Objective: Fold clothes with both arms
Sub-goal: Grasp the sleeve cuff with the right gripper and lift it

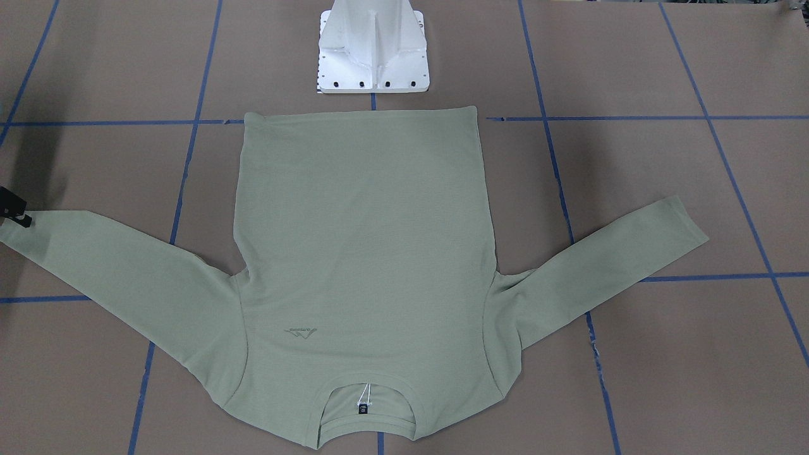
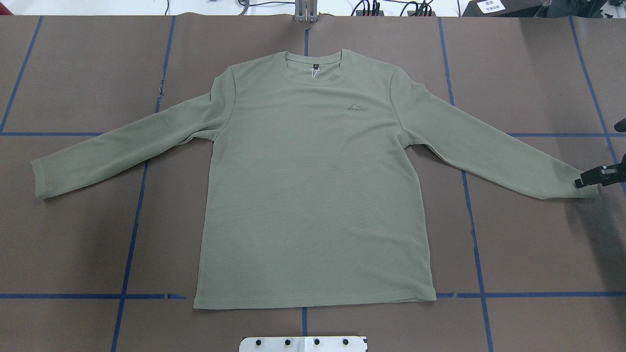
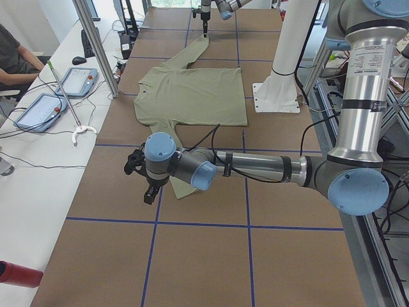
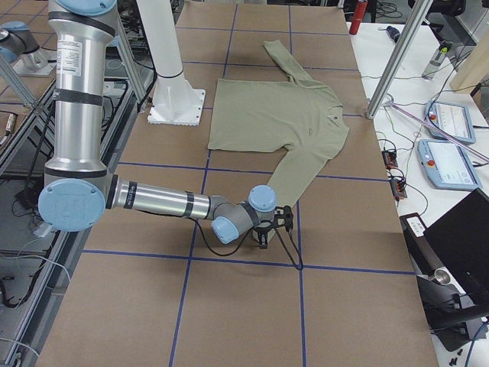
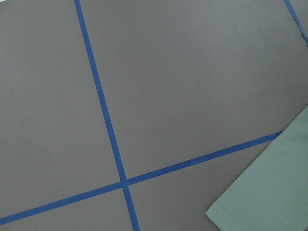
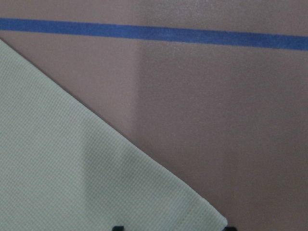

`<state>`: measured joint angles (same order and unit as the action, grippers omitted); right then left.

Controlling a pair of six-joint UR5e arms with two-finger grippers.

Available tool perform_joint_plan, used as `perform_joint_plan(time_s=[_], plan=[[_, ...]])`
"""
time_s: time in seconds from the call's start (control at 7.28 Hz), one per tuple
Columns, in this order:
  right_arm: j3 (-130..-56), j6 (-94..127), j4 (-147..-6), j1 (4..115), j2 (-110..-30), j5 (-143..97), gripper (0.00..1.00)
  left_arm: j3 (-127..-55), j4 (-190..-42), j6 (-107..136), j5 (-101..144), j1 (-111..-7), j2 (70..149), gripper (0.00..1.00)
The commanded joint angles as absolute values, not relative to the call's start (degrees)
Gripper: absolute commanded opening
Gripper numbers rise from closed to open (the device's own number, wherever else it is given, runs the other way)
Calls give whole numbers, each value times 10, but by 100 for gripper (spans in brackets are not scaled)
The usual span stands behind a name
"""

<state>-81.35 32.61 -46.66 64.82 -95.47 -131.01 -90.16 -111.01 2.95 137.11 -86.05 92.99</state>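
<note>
On the desk (image 2: 73, 244), the shirt (image 2: 313, 186) lies flat and centred, the right hand (image 2: 589, 179) straddling one sleeve cuff (image 6: 183, 211) with jaws apart, the left hand (image 3: 148, 196) open and raised; sleeve fold judged pending, requiring closure on that cuff.

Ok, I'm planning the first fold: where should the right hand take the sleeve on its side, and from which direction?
Probably the cuff of the sleeve on the robot's right, approached from its outer end. The sleeve lies flat and straight on the table, so that end edge offers a way under; the right hand hovers right there.
</note>
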Motion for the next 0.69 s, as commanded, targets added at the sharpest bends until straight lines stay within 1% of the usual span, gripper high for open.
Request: perform_joint_plan(time_s=[0.0,0.14,0.27,0.41,0.55], plan=[[-813,326,-467,647,-957,-1310,77,-902,-1110,29,1371,-860,930,100],[-808,326,-466,647,-959,-1310,79,-902,-1110,28,1371,-860,930,100],[-802,326,-466,643,-959,-1310,83,-902,-1110,28,1371,-860,930,100],[-802,326,-466,642,-959,-1310,93,-903,-1110,29,1371,-860,930,100],[-802,326,-466,642,-959,-1310,98,-904,-1110,29,1371,-860,930,100]])
